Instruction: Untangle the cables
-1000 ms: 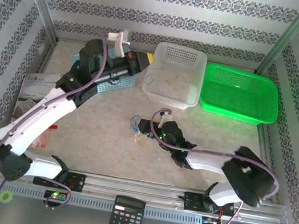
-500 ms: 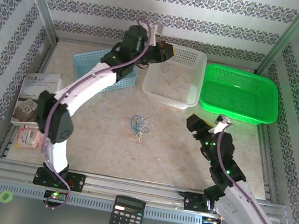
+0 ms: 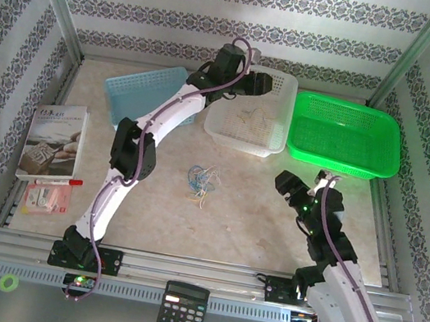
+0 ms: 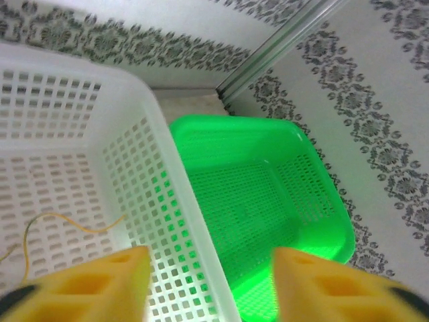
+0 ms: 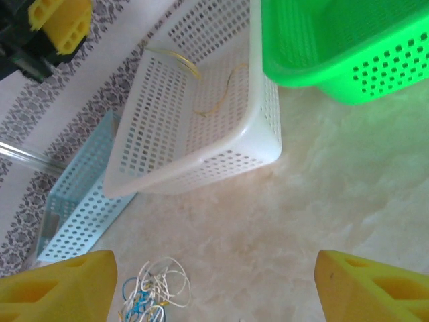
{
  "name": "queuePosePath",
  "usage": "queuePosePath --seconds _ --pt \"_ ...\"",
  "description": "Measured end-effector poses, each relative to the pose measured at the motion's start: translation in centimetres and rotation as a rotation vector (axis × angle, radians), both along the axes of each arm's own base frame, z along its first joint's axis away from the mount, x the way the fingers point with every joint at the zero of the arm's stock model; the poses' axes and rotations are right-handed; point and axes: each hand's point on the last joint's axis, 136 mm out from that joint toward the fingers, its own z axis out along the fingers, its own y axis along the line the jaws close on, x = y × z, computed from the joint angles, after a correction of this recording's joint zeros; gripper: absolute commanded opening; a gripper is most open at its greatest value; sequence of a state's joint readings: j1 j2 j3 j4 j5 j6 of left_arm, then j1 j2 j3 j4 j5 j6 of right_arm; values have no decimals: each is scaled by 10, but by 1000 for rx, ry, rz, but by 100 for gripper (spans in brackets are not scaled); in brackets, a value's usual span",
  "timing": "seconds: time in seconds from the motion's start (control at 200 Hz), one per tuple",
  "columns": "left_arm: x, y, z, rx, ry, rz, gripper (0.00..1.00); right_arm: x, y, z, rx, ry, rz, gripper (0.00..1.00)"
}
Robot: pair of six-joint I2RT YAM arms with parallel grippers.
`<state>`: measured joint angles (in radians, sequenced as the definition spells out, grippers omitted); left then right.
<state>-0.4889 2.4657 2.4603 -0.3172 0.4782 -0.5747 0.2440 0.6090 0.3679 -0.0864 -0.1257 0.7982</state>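
cables in one bundle on the surface, both pairs of fingers spread and empty

the tangled cables (blue, whitish and yellowish-tan loops) lie as one small bundle on the bare surface, in front of the white basket and well apart from both grippers. the left gripper hovers over the white basket at the far side, its fingers spread wide with only air between them. below it a thin yellowish cable lies on the floor of that basket. the right gripper hangs above the surface to the right of the bundle, in front of the green basket, and its fingers are also spread wide and hold nothing.
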Motion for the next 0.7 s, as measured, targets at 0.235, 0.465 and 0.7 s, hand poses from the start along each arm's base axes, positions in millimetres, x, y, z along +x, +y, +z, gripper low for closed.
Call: queuePosePath --seconds 0.235,0.465,0.7 --pt "-14 6 -11 73 51 -30 100 -2 16 -4 22 44 76 76" --pt "-72 36 33 92 50 -42 100 -11 49 -11 17 76 191 75" --pt "-152 81 76 43 -31 -23 100 -28 90 -33 -40 146 329 65"
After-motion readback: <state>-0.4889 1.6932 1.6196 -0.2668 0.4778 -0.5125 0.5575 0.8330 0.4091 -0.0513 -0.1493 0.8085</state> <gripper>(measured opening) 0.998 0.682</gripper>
